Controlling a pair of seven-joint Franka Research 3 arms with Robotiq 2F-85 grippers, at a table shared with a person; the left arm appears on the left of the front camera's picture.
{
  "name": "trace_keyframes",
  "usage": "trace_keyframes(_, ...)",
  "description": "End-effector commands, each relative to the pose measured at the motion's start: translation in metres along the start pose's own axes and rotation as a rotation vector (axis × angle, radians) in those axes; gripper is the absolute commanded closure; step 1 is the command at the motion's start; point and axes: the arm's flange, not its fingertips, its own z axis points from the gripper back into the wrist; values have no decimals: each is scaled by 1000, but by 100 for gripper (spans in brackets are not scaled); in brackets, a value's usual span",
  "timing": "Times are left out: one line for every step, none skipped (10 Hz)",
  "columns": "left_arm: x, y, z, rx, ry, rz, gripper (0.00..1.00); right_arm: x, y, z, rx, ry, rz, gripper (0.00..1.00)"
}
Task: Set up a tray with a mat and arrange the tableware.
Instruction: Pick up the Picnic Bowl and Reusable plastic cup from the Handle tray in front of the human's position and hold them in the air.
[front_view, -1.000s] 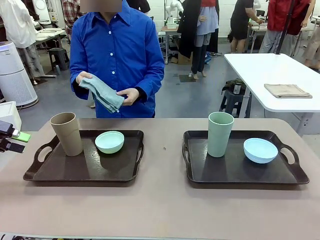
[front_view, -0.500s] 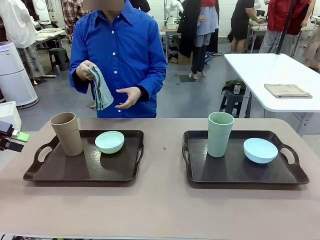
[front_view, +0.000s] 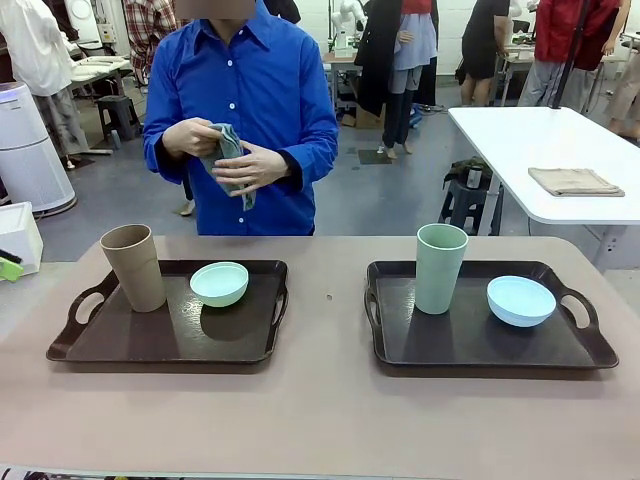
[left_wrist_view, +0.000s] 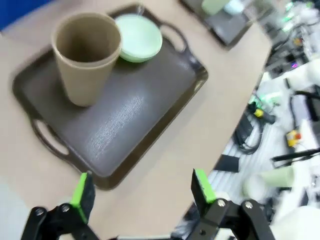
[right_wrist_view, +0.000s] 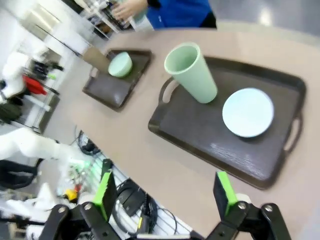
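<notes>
Two dark brown trays lie on the table. The left tray (front_view: 170, 338) carries a tan cup (front_view: 133, 267) and a mint green bowl (front_view: 219, 284). On the right tray (front_view: 470, 345) stand a sage green cup (front_view: 440, 268) and a pale blue bowl (front_view: 520, 301). The person at the far side holds a grey-green cloth mat (front_view: 232, 158) in both hands at chest height. My left gripper (left_wrist_view: 142, 189) hangs open off to the left of the left tray (left_wrist_view: 125, 120), with the tan cup (left_wrist_view: 85, 55) beyond it. Open too, my right gripper (right_wrist_view: 164, 189) hovers high over the table edge before the right tray (right_wrist_view: 200, 130).
A strip of beige tabletop (front_view: 325, 330) separates the two trays. A white table (front_view: 530, 140) with a folded tan cloth (front_view: 574, 181) stands behind at the right. A white box (front_view: 18, 235) sits at the left edge.
The person has gathered the hanging cloth into both hands at the chest. My left gripper has drawn back to the left edge of the front view.
</notes>
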Motion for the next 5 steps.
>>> trace_keyframes(10,11,17,-29,-50,-155,0,23,66,-26,-115,105,11,0)
trace_keyframes(16,21,21,-54,-72,-191,0,40,95,-35,-149,123,22,0)
trace_keyframes(20,29,25,-64,-94,-234,0,61,122,-46,-167,156,19,0)
trace_keyframes(24,36,30,-66,-101,-279,0,85,152,-70,-193,198,6,0)
trace_keyframes(22,42,28,-75,-112,-294,0,104,173,-96,-237,217,7,0)
